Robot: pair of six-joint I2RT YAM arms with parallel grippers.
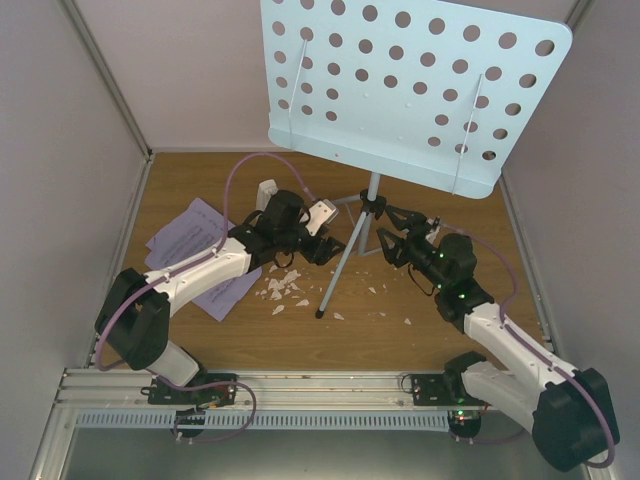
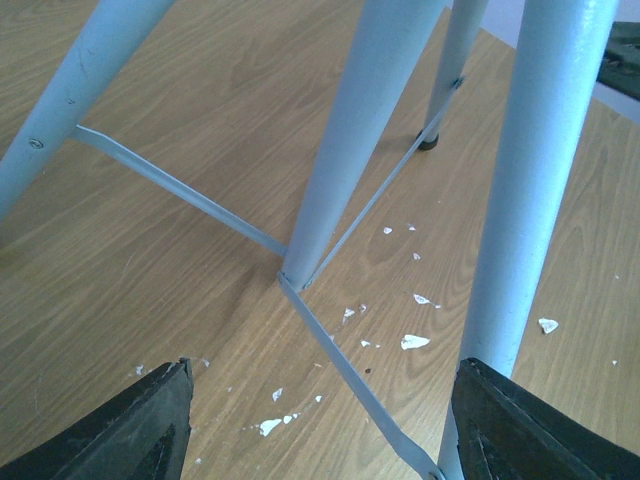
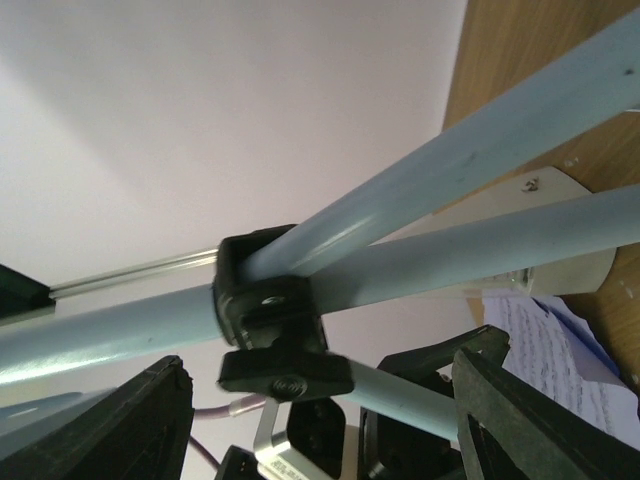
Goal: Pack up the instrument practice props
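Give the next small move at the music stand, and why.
Probably ease the right gripper forward and shut it on the knob under the collar where the legs of the stand meet. It and the left gripper are open and empty; the knob lies just ahead; the stand is upright, legs spread.

Overhead from behind, both wrist views close-up, all sharing music stand (image 1: 410, 85)

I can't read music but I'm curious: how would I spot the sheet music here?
Find the pale blue perforated music stand, then drop to the wooden table, left side. The sheet-music pages lie flat there, partly under the left arm. Unlike the tiny white scraps nearby, they are broad, fanned sheets covered in printed lines.
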